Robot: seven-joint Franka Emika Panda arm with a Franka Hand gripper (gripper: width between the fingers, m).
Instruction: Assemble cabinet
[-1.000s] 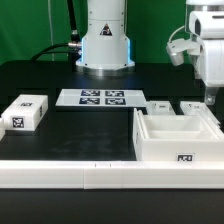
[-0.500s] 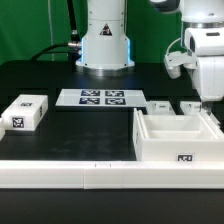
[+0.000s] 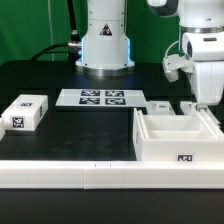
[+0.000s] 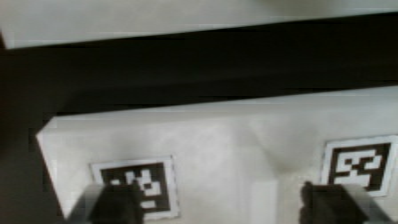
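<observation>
Dark fingers (image 3: 208, 100) spread wide, released; nothing grasped, nothing touched. Large white tagged plastic box, cabinet (image 3: 160, 148), set on black counter (image 3: 90, 125), just below fingers.

Matt white plastic cabinet (image 3: 178, 135) (smooth)

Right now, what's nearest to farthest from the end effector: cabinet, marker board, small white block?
In the exterior view, from the end effector:
1. Cabinet, just beneath, right side.
2. Marker board, centre.
3. Small white block, far left.
</observation>
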